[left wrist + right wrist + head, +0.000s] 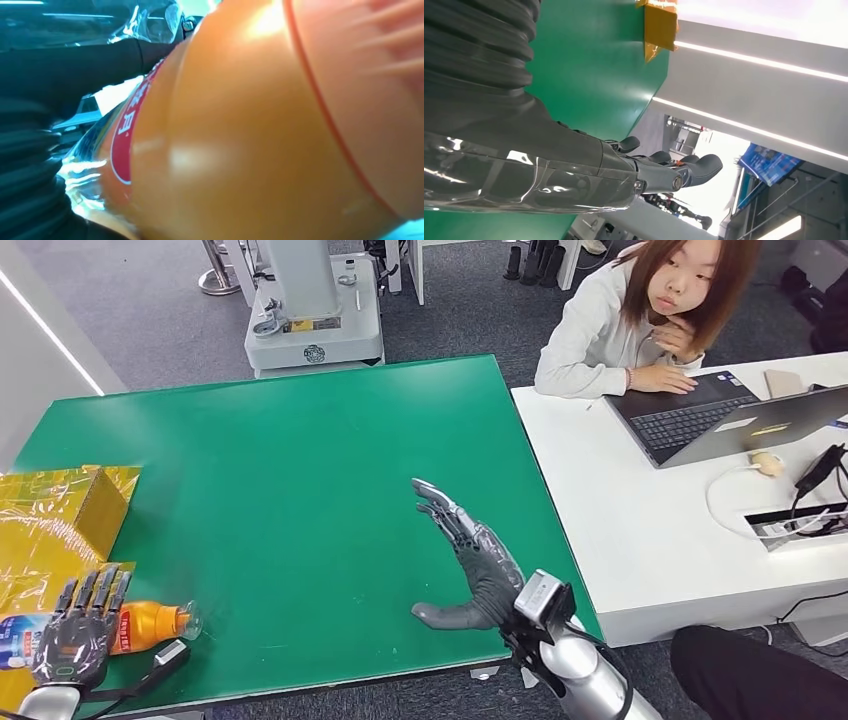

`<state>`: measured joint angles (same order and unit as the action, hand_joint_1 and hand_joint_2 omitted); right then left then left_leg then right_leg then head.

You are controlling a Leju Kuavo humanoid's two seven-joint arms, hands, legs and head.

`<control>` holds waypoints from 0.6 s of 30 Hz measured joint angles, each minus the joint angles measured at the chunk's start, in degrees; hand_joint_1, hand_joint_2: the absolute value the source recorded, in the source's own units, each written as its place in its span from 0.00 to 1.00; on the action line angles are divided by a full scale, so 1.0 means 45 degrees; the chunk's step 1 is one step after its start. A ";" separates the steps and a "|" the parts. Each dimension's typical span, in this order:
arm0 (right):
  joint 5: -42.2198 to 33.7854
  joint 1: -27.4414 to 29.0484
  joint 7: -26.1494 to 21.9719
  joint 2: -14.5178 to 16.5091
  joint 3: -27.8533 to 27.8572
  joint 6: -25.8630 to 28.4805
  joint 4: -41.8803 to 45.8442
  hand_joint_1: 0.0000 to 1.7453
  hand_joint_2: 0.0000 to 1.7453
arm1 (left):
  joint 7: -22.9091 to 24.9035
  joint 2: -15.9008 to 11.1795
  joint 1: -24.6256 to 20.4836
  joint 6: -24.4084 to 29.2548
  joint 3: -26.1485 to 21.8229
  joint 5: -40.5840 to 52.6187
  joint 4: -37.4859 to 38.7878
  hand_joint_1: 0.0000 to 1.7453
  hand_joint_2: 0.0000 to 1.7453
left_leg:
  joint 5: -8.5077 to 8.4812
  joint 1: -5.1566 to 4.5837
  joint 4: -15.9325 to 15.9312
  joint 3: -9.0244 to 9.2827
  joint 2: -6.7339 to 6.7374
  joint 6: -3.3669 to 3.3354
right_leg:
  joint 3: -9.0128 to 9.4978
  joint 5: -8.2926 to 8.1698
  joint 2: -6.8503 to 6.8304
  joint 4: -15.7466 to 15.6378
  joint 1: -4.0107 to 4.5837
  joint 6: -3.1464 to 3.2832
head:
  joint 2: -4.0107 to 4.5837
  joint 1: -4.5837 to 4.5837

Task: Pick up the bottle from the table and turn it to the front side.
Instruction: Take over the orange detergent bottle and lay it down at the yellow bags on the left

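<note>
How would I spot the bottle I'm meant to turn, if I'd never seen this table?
Start at the green table and go to its near left corner, beside the gold foil-wrapped box. There the left hand lies over an orange bottle on its side, with its clear cap pointing toward the table's middle. It is the sole orange, rounded thing there.

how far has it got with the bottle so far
Early stage. Done: the left hand has reached the orange bottle and lies over its labelled body, near the gold box. In hand: the grasp; the bottle lies on its side at the green table edge, seemingly not lifted. Left: picking it up and turning it to the front. The right hand is open, empty.
</note>
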<state>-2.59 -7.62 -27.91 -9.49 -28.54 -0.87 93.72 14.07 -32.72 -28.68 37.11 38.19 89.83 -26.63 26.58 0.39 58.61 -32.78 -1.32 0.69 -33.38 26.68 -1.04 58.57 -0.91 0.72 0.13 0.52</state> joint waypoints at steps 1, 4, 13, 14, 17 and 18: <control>-0.0001 0.0001 0.0004 0.0000 -0.0008 0.0001 -0.0019 0.00 1.00 | 0.0032 0.0019 -0.0029 0.0000 0.0065 0.0000 0.0008 0.00 1.00 | -0.0002 -0.0001 -0.0002 0.0002 0.0000 0.0000 | -0.0001 0.0000 0.0000 0.0000 -0.0001 0.0000 | 0.0000 0.0000; 0.0021 0.0013 0.0011 -0.0004 -0.0030 0.0041 -0.0069 0.00 1.00 | 0.0046 0.0070 -0.0065 0.0002 0.0149 0.0000 0.0007 0.00 1.00 | -0.0007 -0.0001 -0.0006 0.0005 0.0000 0.0000 | -0.0003 0.0000 0.0000 0.0001 -0.0001 0.0001 | 0.0000 -0.0001; 0.0039 0.0145 0.0153 -0.0005 -0.0074 0.0349 -0.0092 0.00 1.00 | -0.1119 0.0329 0.0311 0.0012 -0.0479 -0.0640 -0.1154 0.00 1.00 | -0.0008 -0.0023 -0.0008 0.0005 0.0009 0.0001 | -0.0003 -0.0003 0.0005 0.0001 -0.0015 -0.0002 | 0.0000 0.0000; 0.0035 0.0170 0.0171 -0.0005 -0.0075 0.0386 -0.0092 0.00 1.00 | -0.1357 0.0435 0.0513 0.0013 -0.0776 -0.0719 -0.1549 0.00 1.00 | -0.0006 -0.0025 -0.0008 0.0004 0.0024 -0.0001 | -0.0007 -0.0006 0.0017 0.0000 -0.0017 -0.0003 | 0.0000 0.0001; 0.0022 0.0208 0.0249 -0.0005 -0.0085 0.0447 -0.0093 0.00 1.00 | -0.2281 0.0852 0.1332 0.0015 -0.1859 -0.0850 -0.2785 0.00 1.00 | 0.0002 -0.0035 -0.0002 -0.0005 0.0101 -0.0011 | -0.0041 -0.0018 0.0096 -0.0005 -0.0028 -0.0012 | 0.0000 0.0000; 0.0014 0.0211 0.0292 -0.0005 -0.0090 0.0470 -0.0095 0.00 1.00 | -0.2795 0.1055 0.1644 0.0016 -0.2313 -0.0949 -0.3235 0.00 1.00 | 0.0004 -0.0038 0.0001 -0.0014 0.0124 -0.0014 | -0.0059 -0.0021 0.0123 -0.0006 -0.0032 -0.0015 | 0.0000 -0.0001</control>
<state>-2.52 -6.67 -26.60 -9.51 -28.94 1.24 93.30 1.49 -27.97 -21.28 37.18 27.78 85.56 -41.19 26.60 0.22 58.61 -32.84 -0.76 0.63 -33.65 26.59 -0.49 58.54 -1.05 0.65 0.13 0.52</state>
